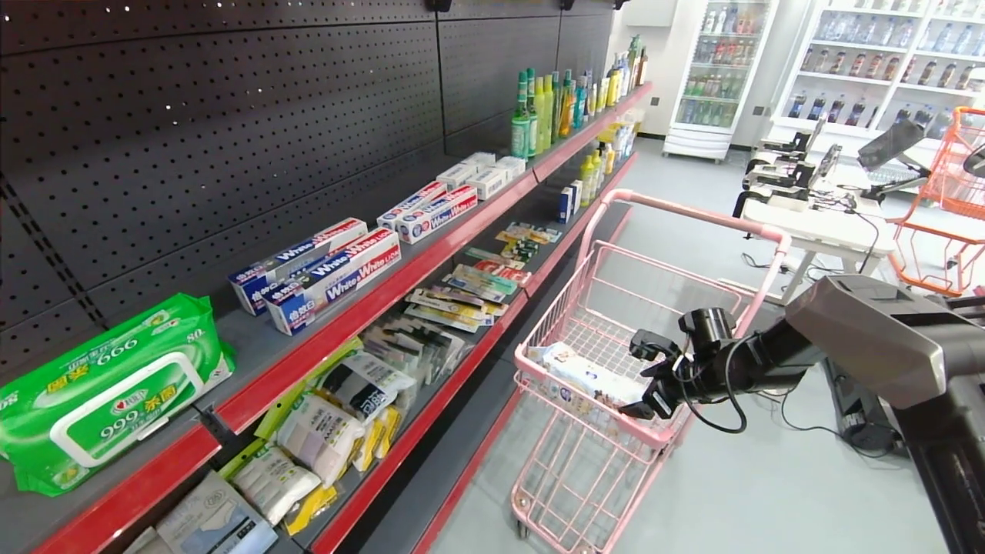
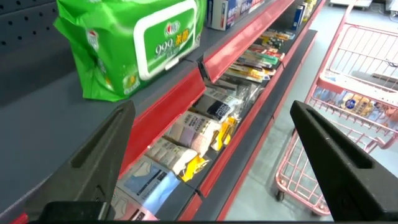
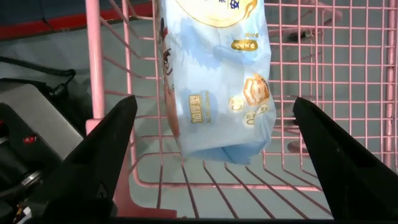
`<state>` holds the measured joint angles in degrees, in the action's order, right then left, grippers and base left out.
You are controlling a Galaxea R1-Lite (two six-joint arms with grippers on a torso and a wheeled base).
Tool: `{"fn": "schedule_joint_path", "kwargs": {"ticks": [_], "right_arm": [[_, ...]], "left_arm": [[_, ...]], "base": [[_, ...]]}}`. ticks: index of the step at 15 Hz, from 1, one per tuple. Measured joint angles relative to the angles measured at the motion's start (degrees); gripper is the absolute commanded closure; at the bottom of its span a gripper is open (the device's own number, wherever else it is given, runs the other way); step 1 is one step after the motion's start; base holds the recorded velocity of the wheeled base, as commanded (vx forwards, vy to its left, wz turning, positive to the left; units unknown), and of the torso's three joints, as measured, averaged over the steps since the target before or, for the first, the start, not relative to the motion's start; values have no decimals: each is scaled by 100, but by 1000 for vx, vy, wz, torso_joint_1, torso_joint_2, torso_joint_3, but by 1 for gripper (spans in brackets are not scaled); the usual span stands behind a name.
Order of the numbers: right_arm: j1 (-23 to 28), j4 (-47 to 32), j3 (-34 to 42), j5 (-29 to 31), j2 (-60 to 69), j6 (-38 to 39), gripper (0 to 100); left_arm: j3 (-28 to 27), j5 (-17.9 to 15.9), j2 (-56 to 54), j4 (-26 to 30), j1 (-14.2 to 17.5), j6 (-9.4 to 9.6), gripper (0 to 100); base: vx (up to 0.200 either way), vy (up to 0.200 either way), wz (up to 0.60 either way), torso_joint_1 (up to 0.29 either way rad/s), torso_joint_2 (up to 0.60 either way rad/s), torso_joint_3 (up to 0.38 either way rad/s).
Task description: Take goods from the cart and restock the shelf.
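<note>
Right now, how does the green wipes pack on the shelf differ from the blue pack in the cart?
The green wipes pack has a white lid panel and lies on the upper shelf; the blue pack is pale blue, lying in the pink cart. Both are soft packs.

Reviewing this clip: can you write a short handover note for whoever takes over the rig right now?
Left claw: open, holding nothing, by the top shelf, near the green wipes pack.
Right claw: open, at the rim of the pink cart, facing the light-blue pack that lies inside it; not closed on it.
Done: the green wipes pack lies on the top shelf.
Left: grip the light-blue pack, lift it out of the cart and set it on the shelf.
</note>
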<state>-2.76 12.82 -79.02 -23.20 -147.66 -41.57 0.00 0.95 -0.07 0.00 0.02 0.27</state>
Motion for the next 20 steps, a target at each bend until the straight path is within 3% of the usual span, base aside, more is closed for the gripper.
{"fn": "schedule_joint_path", "kwargs": {"ticks": [20], "right_arm": [[-27,-21,77,-44,1,265,0]], "left_arm": [[0,0,0,2,5,-2,0]], "base": [[0,0,0,-42,94,51]]}}
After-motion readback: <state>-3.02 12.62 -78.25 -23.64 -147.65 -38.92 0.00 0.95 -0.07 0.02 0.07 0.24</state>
